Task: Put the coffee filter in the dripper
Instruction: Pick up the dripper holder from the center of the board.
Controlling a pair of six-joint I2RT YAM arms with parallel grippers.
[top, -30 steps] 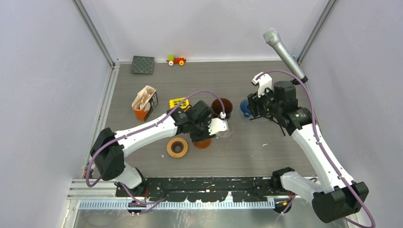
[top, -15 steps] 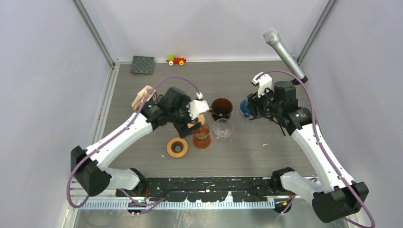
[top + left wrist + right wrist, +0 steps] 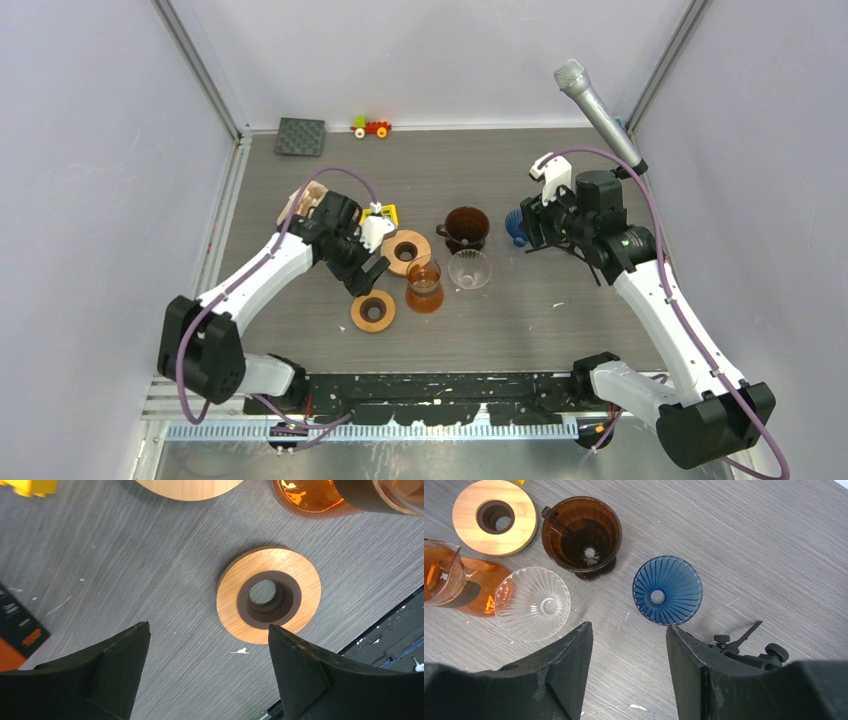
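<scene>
Filters (image 3: 293, 207) stand at the left of the desk (image 3: 560, 180), partly hidden by the arm whose left end effector (image 3: 208, 626) gapes wide and empty above a wooden ring (image 3: 268, 595), while the right end effector (image 3: 629, 626), likewise parted and empty, hovers beside the blue dripper (image 3: 667, 590).

A grey wood-grain tabletop (image 3: 560, 330) is enclosed by pale lilac walls (image 3: 430, 60). Metal posts (image 3: 200, 70) are seen at upper left and upper right, evenly lit.

light: bright, even | shadows: soft | focus: sharp | glare: amber glass (image 3: 310, 490)
</scene>
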